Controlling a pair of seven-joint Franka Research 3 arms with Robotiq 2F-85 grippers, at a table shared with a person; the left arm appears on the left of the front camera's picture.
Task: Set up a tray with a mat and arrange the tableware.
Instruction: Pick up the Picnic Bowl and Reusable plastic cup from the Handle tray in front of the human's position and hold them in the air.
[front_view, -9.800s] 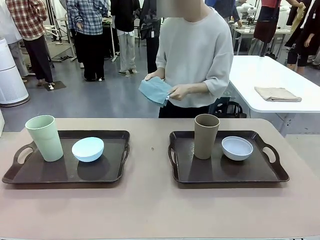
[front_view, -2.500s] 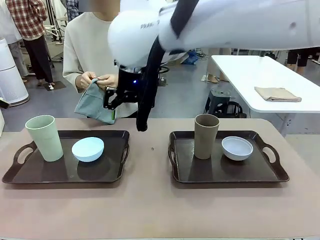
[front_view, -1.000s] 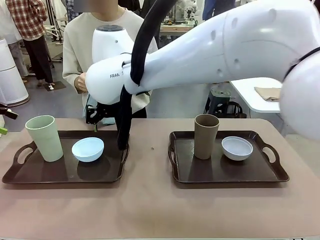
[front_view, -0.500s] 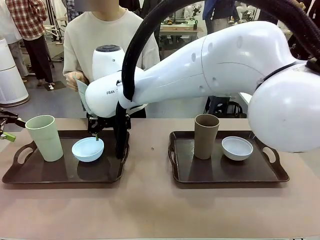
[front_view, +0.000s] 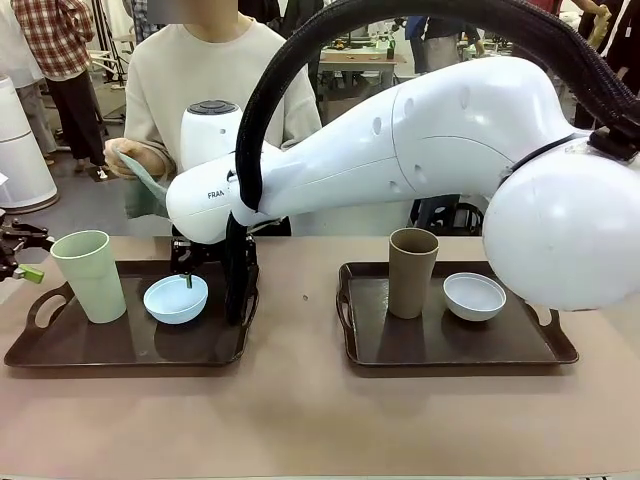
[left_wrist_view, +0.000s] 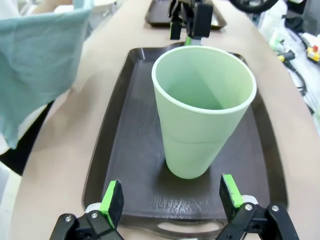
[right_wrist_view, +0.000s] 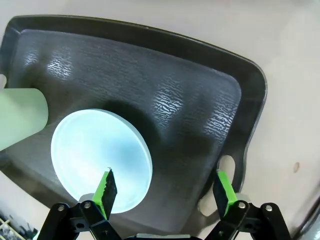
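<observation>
In the front view the right arm reaches across the middle and its right hand (front_view: 188, 268) hangs fingers-down over the light blue bowl (front_view: 170, 300) on the left tray (front_view: 60, 352). The left hand (front_view: 18, 255) sits at the picture's edge, just beside the pale green tumbler (front_view: 90, 275). Behind them a person holds a teal cloth mat (front_view: 143, 190) up off the surface (front_view: 300, 420). In the left wrist view the left hand (left_wrist_view: 170, 192) is spread wide, and the upright tumbler (left_wrist_view: 202, 110) stands straight ahead — centred in the gap, apart from both pads. In the right wrist view the right hand (right_wrist_view: 165, 182) is also open, looking down. The bowl (right_wrist_view: 95, 155) lies off to one side, so one finger (right_wrist_view: 106, 187) is over its hollow and the other over bare tray (right_wrist_view: 200, 115) — the near rim falls between them, which looks set for a pinch on the rim.
</observation>
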